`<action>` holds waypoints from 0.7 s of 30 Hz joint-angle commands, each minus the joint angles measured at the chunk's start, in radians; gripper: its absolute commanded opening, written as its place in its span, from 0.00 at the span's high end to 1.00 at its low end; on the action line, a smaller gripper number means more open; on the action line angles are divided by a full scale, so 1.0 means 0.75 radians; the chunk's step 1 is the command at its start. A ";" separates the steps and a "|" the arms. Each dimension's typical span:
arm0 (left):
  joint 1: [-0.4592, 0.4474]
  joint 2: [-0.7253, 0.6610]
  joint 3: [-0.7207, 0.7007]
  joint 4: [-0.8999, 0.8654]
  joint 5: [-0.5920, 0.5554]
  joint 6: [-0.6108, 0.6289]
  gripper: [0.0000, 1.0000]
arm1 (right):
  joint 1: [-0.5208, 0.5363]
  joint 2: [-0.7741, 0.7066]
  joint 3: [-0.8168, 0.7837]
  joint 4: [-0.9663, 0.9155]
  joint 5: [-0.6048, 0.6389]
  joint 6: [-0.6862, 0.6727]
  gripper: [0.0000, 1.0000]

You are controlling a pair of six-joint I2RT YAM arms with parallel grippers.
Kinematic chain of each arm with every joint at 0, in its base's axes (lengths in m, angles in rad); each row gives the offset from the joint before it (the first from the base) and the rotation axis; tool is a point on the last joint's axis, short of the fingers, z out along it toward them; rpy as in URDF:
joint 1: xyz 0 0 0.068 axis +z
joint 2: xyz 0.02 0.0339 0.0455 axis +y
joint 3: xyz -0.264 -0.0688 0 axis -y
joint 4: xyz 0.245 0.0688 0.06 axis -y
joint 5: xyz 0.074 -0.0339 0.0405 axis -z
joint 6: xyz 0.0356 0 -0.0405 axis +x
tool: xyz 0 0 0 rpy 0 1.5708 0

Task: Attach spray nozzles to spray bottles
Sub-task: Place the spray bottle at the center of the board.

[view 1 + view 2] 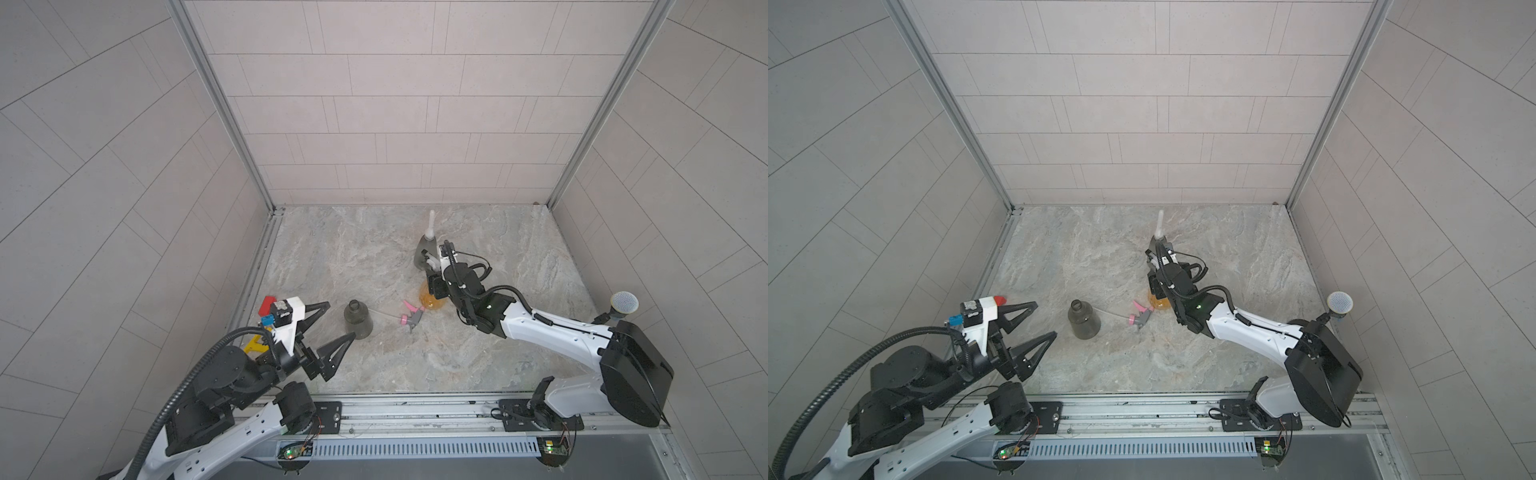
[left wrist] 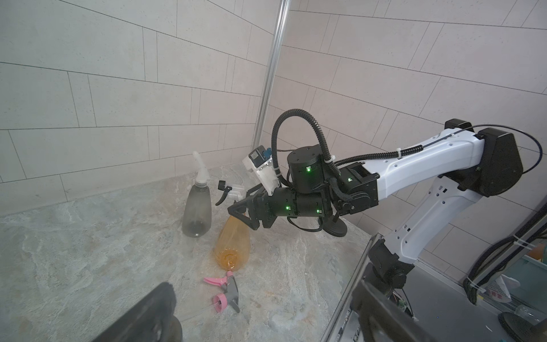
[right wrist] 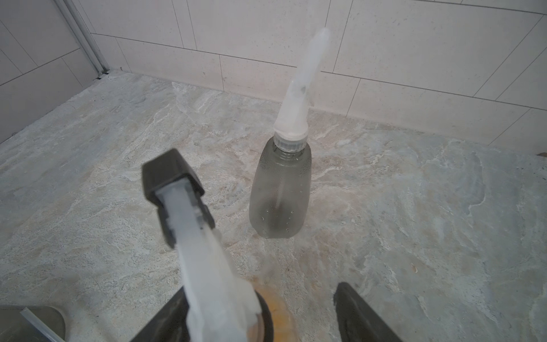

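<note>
The orange spray bottle (image 2: 232, 245) stands mid-table with the black-and-white spray nozzle (image 3: 192, 225) seated on its neck. My right gripper (image 3: 260, 296) is open around that nozzle: one finger lies against it, the other stands clear of it. Just behind stands a grey spray bottle (image 1: 424, 253) wearing the white nozzle (image 3: 299, 112). A second grey bottle (image 1: 357, 320) stands bare-necked at the left, right beside my open, empty left gripper (image 1: 340, 320). Between this bottle and the orange one, the pink-and-grey nozzle (image 1: 409, 318) lies on the table, its dip tube toward the bare bottle.
A red block (image 1: 267, 305) and a yellow object (image 1: 253, 347) lie by the left wall, behind my left arm. A microphone (image 1: 623, 303) stands at the right edge. Tiled walls close three sides, and a metal rail (image 1: 415, 409) runs along the front.
</note>
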 commanded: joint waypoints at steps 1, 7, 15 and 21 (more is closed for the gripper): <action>-0.004 -0.023 0.026 -0.006 -0.011 0.007 0.00 | 0.012 0.013 0.006 -0.024 0.021 0.002 0.23; -0.003 -0.031 0.029 -0.013 -0.017 0.007 0.00 | 0.036 0.025 0.010 -0.043 0.007 0.010 0.19; -0.002 -0.046 0.028 -0.023 -0.025 0.006 0.00 | 0.072 -0.041 -0.043 -0.063 0.024 0.032 0.16; -0.004 -0.064 0.032 -0.029 -0.057 0.018 0.00 | 0.143 -0.189 -0.144 -0.129 0.093 0.077 0.07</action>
